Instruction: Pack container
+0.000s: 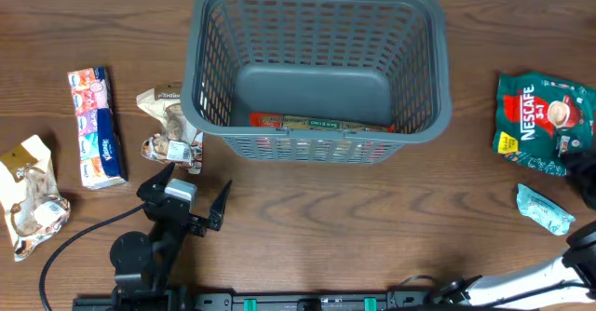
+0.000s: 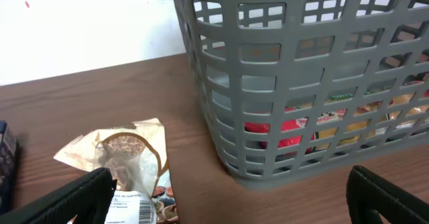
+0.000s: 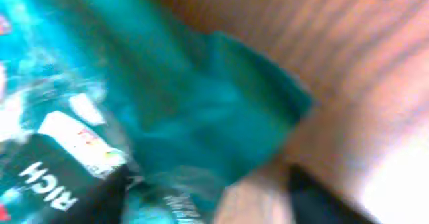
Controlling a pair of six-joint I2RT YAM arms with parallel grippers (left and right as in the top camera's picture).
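At right edge of desk (image 1: 447, 209), right claw (image 3: 214, 197) sits over Nescafe packet (image 1: 545, 120), half open, whether closing cannot be told; container (image 1: 321, 134) lies to its left; left claw (image 1: 191, 195) apart.

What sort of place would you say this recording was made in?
Most likely a robotics lab bench, not a shop: a plain wooden table with a mounting rail along its near edge, a grey basket, and goods such as the Nescafe bag and tissue pack laid out beside it.
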